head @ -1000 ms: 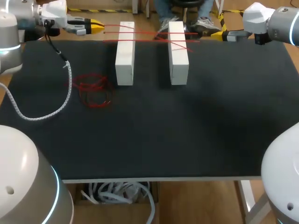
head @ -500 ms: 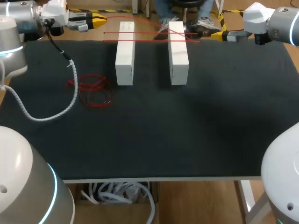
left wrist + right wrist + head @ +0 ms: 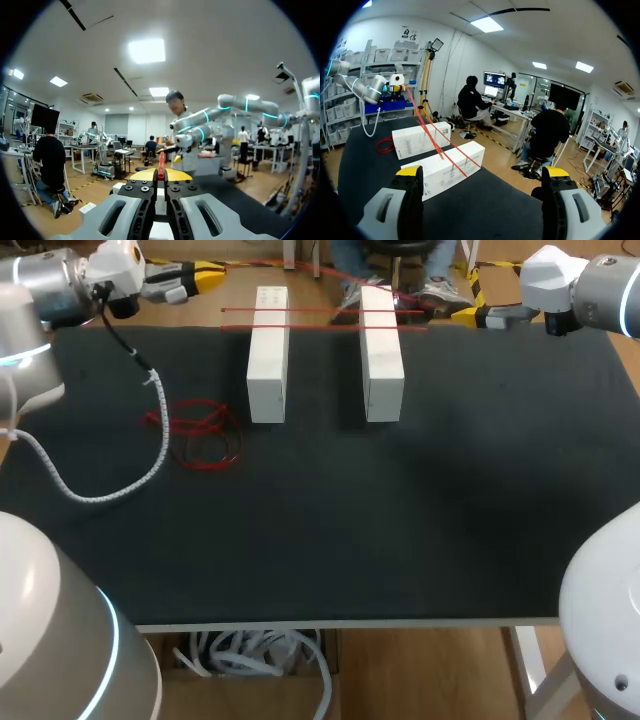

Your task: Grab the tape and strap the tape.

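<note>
Two white boxes [image 3: 268,352] [image 3: 382,352] stand side by side at the table's far edge. Thin red tape [image 3: 320,310] runs across both of their far ends in two strands. My left gripper [image 3: 208,280] hangs beyond the far left corner, shut on one end of the red tape [image 3: 161,170], which sticks out between its yellow tips. My right gripper [image 3: 465,316] is at the far edge to the right of the boxes, open and holding nothing. In the right wrist view the boxes [image 3: 445,167] and tape strands [image 3: 436,145] lie ahead of that gripper [image 3: 482,172].
A loose coil of red tape [image 3: 200,435] lies on the black table [image 3: 400,520] left of the boxes. My left arm's white cable [image 3: 150,455] loops over the table's left part.
My left gripper has moved up a little with the tape end, pulling the loose strand off the boxes. My right arm has kept still.
</note>
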Tool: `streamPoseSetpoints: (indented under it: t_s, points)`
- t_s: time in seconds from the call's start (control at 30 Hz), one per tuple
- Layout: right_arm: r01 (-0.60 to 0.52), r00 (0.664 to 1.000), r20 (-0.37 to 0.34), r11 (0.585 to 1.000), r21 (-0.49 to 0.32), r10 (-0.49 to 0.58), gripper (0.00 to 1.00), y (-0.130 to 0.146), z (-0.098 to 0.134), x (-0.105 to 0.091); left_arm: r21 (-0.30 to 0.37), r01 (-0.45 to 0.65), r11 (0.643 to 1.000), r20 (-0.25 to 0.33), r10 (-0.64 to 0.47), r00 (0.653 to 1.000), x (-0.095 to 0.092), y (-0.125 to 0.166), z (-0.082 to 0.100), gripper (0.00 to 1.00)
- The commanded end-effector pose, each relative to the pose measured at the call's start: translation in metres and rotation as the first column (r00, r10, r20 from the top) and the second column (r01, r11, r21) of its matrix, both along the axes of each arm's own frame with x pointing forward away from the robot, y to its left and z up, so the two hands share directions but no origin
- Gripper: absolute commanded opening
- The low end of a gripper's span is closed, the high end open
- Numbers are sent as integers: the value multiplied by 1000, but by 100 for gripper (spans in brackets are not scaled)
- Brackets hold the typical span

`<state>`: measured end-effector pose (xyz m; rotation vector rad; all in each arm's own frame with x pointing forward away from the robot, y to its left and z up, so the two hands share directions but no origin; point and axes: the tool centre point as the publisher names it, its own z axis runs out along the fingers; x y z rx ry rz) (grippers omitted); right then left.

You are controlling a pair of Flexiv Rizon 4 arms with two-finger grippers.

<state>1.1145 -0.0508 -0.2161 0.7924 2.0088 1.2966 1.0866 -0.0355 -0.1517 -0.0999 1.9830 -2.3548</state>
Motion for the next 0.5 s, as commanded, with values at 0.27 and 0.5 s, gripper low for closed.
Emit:
streamPoseSetpoints:
  t_s: [0.27,0.5]
  points:
    - [-4,1000,-4,1000,-1,4,100,0,0,2,-75,-20,997,-12,20,1000,8,0,15,0]
    - [-4,1000,-4,1000,-1,4,100,0,0,2,-117,-48,992,-36,44,998,11,2,18,0]
